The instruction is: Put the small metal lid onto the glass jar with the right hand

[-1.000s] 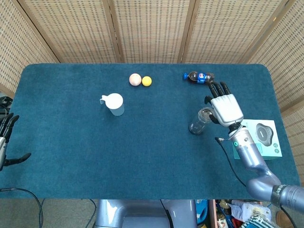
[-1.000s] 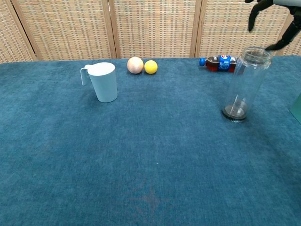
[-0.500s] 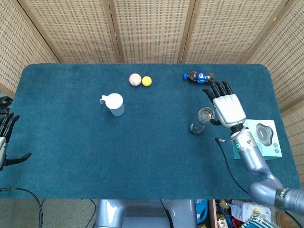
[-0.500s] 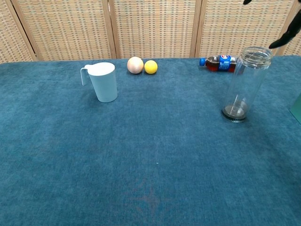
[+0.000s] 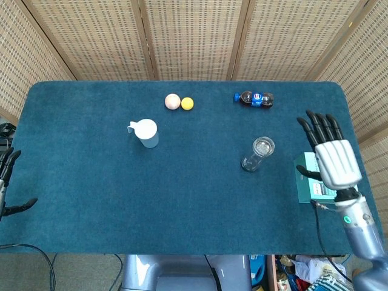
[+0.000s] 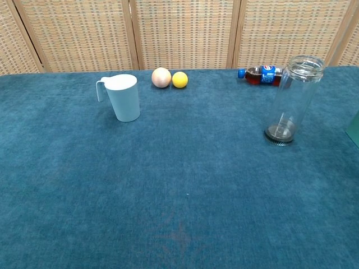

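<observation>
A tall clear glass jar (image 5: 254, 156) stands upright on the blue table, right of centre, and also shows in the chest view (image 6: 293, 101). No metal lid lies across its mouth; only the glass rim (image 6: 306, 62) shows. My right hand (image 5: 333, 159) hovers well to the right of the jar, over a teal box, fingers spread and holding nothing. It does not show in the chest view. My left hand (image 5: 7, 182) hangs at the table's left edge, fingers apart and empty.
A white cup (image 5: 146, 132) stands left of centre. A peach ball (image 5: 173, 101), a yellow ball (image 5: 187, 103) and a lying cola bottle (image 5: 254, 98) sit near the far edge. The teal box (image 5: 305, 182) lies at the right edge, partly under my hand.
My right hand has drawn away from the jar's top, moving right and toward the near edge to above the teal box. It has left the chest view. The jar stays put.
</observation>
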`<move>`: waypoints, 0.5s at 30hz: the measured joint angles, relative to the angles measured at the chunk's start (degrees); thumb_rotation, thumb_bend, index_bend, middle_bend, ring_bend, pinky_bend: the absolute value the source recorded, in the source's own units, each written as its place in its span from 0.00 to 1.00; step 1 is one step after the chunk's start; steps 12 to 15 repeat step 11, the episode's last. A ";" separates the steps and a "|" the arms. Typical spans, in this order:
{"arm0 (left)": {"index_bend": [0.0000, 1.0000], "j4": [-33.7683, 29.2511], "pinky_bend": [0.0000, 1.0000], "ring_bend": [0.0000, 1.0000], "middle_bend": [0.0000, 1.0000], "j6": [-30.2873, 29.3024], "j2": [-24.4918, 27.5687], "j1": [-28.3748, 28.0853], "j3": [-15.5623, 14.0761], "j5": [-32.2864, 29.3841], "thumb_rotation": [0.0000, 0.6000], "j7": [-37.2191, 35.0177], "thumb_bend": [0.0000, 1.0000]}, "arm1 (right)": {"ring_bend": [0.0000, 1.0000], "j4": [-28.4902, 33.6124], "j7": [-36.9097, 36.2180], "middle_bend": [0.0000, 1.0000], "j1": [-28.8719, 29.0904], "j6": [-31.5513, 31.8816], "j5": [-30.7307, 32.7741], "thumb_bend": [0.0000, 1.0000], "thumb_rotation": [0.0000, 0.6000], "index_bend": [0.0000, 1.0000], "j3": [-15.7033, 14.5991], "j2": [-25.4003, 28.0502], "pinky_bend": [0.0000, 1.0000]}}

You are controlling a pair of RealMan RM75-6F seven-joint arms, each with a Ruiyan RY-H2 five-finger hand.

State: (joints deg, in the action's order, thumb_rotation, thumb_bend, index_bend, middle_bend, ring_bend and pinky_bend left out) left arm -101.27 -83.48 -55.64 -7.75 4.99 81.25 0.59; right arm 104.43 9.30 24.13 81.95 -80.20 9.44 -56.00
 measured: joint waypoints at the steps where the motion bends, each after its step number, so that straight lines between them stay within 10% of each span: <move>1: 0.00 0.12 0.00 0.00 0.00 -0.32 -0.10 0.18 -0.08 0.30 1.00 -0.10 0.03 | 0.00 -1.46 -1.80 0.00 -2.68 3.03 -2.98 0.00 1.00 0.00 -1.76 -0.95 0.00; 7: 0.00 0.19 0.00 0.00 0.00 -1.50 -0.05 0.99 -0.71 1.83 1.00 -0.70 0.03 | 0.00 -10.03 -7.21 0.00 -11.90 9.90 -8.91 0.00 1.00 0.00 -8.85 -7.76 0.00; 15: 0.00 0.10 0.00 0.00 0.00 -2.12 0.05 1.47 -1.08 2.59 1.00 -0.90 0.03 | 0.00 -13.71 -7.07 0.00 -15.00 11.35 -9.09 0.00 1.00 0.00 -10.24 -11.05 0.00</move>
